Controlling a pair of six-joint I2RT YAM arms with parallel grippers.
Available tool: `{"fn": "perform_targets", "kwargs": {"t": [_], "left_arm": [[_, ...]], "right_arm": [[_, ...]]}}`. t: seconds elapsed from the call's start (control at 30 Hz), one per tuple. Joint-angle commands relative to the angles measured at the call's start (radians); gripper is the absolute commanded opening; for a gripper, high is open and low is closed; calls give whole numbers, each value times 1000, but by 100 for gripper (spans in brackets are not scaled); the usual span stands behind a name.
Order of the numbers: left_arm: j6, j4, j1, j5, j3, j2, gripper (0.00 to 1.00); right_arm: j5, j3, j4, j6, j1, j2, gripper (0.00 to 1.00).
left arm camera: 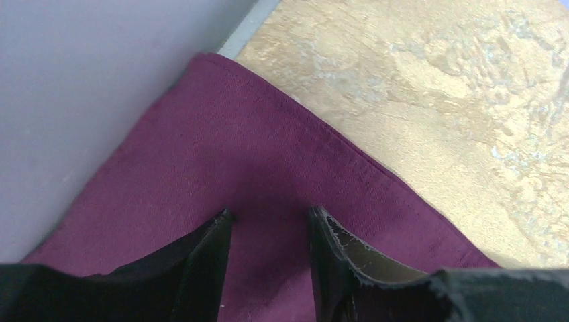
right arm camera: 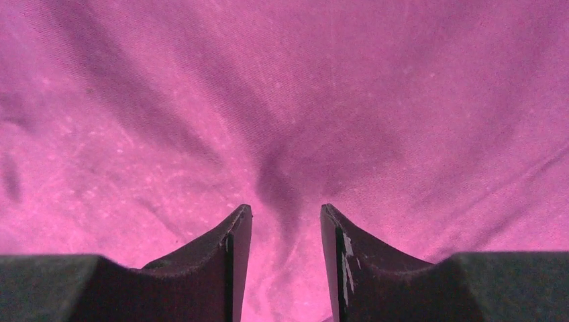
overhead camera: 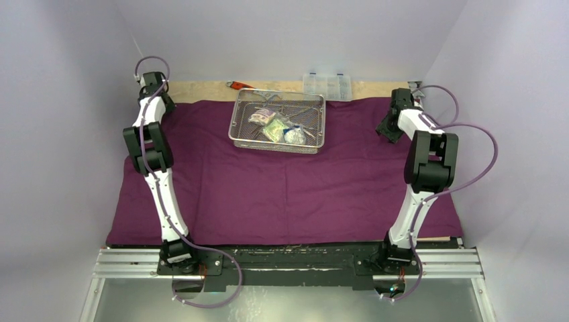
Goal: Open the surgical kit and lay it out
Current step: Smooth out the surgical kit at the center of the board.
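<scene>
The dark-purple cloth (overhead camera: 288, 194) lies spread over the table. On its far middle stands the silver wire-mesh tray (overhead camera: 275, 146), holding small clear packets (overhead camera: 275, 127) and thin steel instruments (overhead camera: 305, 113). My left gripper (overhead camera: 160, 94) is down on the cloth's far left corner (left arm camera: 268, 154). Its fingers (left arm camera: 211, 248) stand apart with flat cloth between them. My right gripper (overhead camera: 388, 127) presses on the cloth's far right part. There a narrow raised fold (right arm camera: 282, 181) runs between its parted fingers (right arm camera: 235, 248).
A clear plastic compartment box (overhead camera: 327, 85) and a red-handled wrench (overhead camera: 238, 84) lie on the bare wooden strip (left arm camera: 436, 87) behind the cloth. Grey walls (left arm camera: 80, 80) close in on the left, right and back.
</scene>
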Motion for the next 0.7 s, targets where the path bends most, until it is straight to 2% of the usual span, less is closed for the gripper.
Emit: {"fn": "perform_targets", "kwargs": {"t": [0.0,0.3,0.5,0.67], "left_arm": [[8,13,20,-46,16,5,44],[-48,-20,74,-92,68,94,45],[-2,39,86,8,126,132,49],[36,58,86,92,131,70,54]], "right_arm": [[18,29,-24,45,-4,27,45],[18,41,-38,45,-2,31,46],[-12,71,-50,30,-3,34,48],[-26,107,-60,9,-2,10,51]]}}
